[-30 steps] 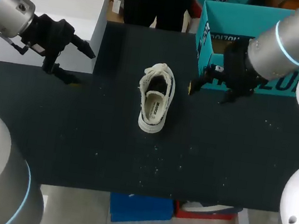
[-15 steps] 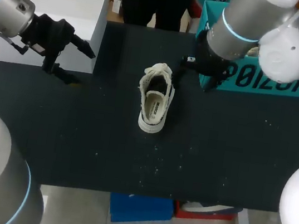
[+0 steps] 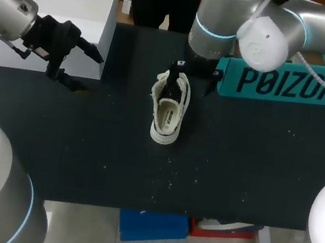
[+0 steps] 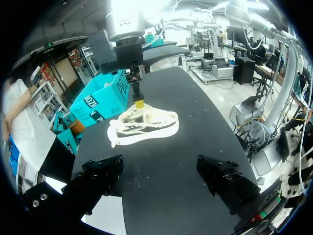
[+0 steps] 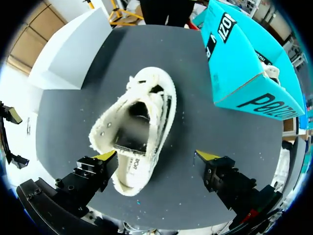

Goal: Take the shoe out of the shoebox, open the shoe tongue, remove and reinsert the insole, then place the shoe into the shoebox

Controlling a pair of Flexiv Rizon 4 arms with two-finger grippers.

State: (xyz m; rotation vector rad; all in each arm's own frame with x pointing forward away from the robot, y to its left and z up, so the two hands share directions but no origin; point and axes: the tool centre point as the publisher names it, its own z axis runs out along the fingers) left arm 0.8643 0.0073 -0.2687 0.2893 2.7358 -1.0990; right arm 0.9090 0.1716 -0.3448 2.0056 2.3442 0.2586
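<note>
Now the shoe (image 3: 169, 111) lies out of the shoebox (image 3: 284, 85), on its sole near the middle of the table (image 3: 235, 169), heel toward the robot and toe toward the far edge. The right gripper (image 5: 156, 155) hangs over it with its fingers spread wide, one on each side of the shoe, holding nothing. The left gripper (image 4: 161, 170) is well apart near the white box (image 3: 64, 3), also wide open and empty.

Opening the tongue looks to be the step in hand. To do it well, the right fingers should narrow first, since the present spread suits the whole shoe and not a thin flap. One tip should go down into the dark opening behind the tongue and the other onto its outer face by the laces. The pull should then go up and toward the toe. Being light, the shoe will likely lift or slide, so the left arm pinning the heel would help.
</note>
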